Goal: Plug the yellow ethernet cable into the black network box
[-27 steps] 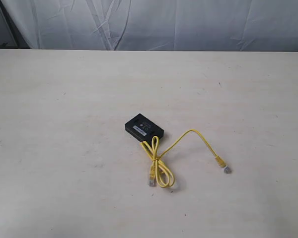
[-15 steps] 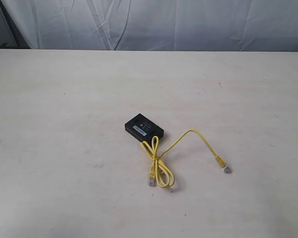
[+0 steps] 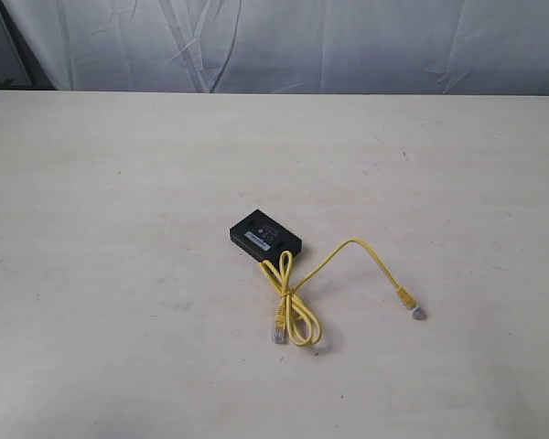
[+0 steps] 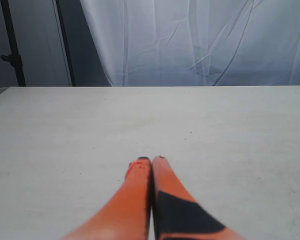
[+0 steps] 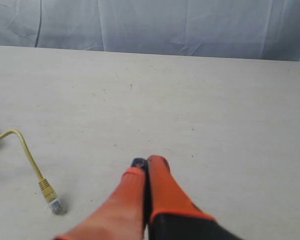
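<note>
The black network box (image 3: 265, 235) lies flat near the middle of the table in the exterior view. The yellow ethernet cable (image 3: 334, 256) is knotted into loops just in front of it; one clear plug (image 3: 280, 331) lies by the loops, the other plug (image 3: 415, 309) rests further right. Neither arm shows in the exterior view. In the right wrist view my right gripper (image 5: 147, 162) is shut and empty, with one cable plug (image 5: 51, 196) lying on the table beside it, apart. My left gripper (image 4: 151, 160) is shut over bare tabletop; no box or cable shows in its view.
The pale table (image 3: 119, 183) ends at a far edge with a wrinkled white curtain (image 3: 348, 41) behind it. A dark stand (image 4: 10, 45) rises beyond the table's corner in the left wrist view.
</note>
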Available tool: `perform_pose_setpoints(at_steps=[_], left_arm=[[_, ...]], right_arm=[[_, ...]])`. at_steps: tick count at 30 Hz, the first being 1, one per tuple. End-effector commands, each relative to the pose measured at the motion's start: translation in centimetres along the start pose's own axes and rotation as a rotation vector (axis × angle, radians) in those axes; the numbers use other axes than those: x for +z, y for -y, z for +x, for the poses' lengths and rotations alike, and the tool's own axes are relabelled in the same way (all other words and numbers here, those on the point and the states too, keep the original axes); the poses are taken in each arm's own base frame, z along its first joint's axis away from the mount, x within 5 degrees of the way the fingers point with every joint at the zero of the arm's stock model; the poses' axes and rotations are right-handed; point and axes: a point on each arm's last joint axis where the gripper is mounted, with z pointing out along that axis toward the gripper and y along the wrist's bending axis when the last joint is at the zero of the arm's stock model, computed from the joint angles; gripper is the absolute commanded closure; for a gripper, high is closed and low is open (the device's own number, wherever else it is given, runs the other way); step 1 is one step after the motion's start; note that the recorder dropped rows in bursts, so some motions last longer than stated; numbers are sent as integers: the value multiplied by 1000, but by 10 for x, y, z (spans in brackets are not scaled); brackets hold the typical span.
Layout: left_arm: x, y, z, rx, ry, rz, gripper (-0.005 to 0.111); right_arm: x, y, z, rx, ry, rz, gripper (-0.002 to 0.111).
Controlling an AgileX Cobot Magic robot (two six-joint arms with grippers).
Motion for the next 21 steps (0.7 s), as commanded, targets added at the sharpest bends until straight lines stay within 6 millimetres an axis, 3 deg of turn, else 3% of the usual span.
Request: perform_pose_setpoints(at_steps=[1, 13, 19, 21], left_arm=[[0, 0, 1, -6, 8, 1, 107], [0, 0, 1, -6, 8, 1, 107], [0, 0, 1, -6, 8, 1, 107], [0, 0, 1, -6, 8, 1, 107]], right_arm=[[0, 0, -1, 0, 17, -1, 108], [0, 0, -4, -2, 53, 1, 108], [-3, 1, -23, -2, 269, 11, 108], [-9, 2, -38, -2, 441, 19, 108]])
